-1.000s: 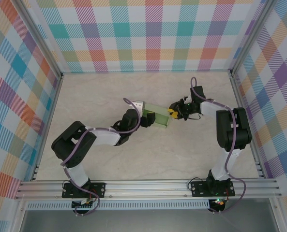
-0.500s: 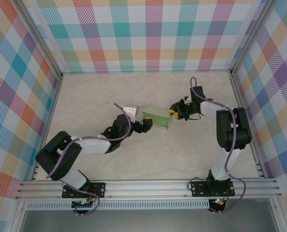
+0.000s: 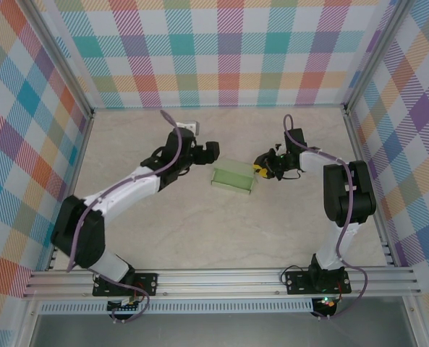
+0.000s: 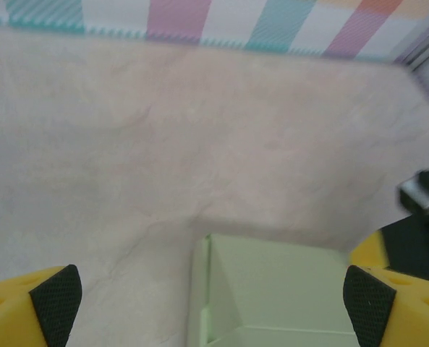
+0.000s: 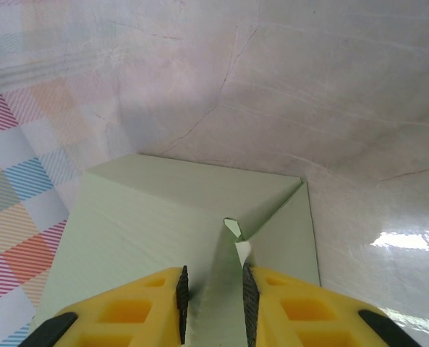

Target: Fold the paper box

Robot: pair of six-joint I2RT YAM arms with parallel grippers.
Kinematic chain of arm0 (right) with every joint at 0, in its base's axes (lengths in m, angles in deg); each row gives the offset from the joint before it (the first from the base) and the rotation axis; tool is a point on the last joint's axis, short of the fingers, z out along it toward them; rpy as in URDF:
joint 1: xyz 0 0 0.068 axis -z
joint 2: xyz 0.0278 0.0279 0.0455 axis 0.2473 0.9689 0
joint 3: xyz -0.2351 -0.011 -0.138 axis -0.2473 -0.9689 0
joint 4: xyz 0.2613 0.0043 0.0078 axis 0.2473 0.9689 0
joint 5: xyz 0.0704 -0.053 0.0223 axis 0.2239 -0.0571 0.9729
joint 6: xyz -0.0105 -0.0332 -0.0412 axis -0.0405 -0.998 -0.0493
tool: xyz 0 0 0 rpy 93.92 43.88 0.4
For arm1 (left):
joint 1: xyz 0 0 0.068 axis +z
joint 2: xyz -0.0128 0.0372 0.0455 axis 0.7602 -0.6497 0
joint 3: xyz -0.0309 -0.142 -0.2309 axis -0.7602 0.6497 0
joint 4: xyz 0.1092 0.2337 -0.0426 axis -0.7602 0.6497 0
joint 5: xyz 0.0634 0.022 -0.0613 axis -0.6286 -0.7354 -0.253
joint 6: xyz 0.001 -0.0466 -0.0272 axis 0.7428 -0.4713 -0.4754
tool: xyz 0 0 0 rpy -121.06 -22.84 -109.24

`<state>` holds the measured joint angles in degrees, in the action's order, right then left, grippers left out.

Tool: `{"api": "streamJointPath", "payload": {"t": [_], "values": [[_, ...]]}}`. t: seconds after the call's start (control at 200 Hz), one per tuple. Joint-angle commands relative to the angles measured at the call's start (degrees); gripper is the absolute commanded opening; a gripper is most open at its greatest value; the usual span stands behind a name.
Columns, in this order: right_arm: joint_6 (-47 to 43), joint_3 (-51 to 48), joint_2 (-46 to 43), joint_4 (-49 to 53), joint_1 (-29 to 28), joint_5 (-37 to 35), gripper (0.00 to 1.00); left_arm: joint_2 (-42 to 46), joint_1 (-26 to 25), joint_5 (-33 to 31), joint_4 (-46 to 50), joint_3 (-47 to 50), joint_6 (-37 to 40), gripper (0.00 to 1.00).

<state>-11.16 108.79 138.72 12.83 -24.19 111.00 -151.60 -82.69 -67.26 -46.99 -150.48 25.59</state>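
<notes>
Pinching the box (image 3: 234, 176) with my right gripper (image 3: 260, 168), I am clamping a raised fold of pale green card at its right end between the two black pads (image 5: 181, 296). The jaws are standing narrow, with only that thin ridge between them. The box is resting on the table (image 3: 163, 231), its long side running roughly left to right in the top view.

Bare tabletop is lying open around it. There is a wide stretch on its near side toward the front rail (image 3: 221, 278), a narrower one beyond it up to the plaid back wall (image 3: 221, 58), and free room to its left.

My left gripper (image 3: 208, 152) is hovering beyond the box's left end, apart from it, with its fingers (image 4: 55, 307) spread wide and grasping nothing. In the left wrist view the box's edge is showing low between those fingers, untouched, with bare tabletop reaching past it to the wall.
</notes>
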Motion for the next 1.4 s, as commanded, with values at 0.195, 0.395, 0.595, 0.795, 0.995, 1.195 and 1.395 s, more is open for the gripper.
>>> {"api": "streamJointPath", "payload": {"t": [0.195,0.395,0.595,0.795,0.995,1.195,1.395], "values": [[-5.4,2.7,-2.5,4.3,-0.5,-3.3,0.35,-9.4,0.3,-2.7,17.8,-2.2,1.1,0.97],[-9.8,4.6,-7.0,9.8,-0.5,-6.6,0.40,-12.8,0.2,-3.9,18.1,-1.3,-0.9,0.97],[-18.8,3.1,-14.1,16.7,-3.4,-12.5,0.42,-13.6,0.2,-3.8,17.6,-1.7,-2.2,0.97],[-27.0,3.2,-14.3,21.8,-9.6,-20.7,0.43,-15.2,0.2,-4.3,18.5,-2.5,-3.5,0.98],[-47.8,4.1,-11.0,21.1,-12.8,-26.9,0.60,-17.1,0.2,-6.7,18.5,-2.9,-3.4,0.98],[-58.7,12.5,-4.9,29.3,-15.3,-25.1,0.89,-17.5,0.2,-7.4,18.5,-3.7,-3.2,0.99],[-60.1,11.4,-3.5,30.3,-16.8,-22.7,0.98,-17.8,0.2,-6.2,18.8,-4.9,-3.9,0.99]]}}
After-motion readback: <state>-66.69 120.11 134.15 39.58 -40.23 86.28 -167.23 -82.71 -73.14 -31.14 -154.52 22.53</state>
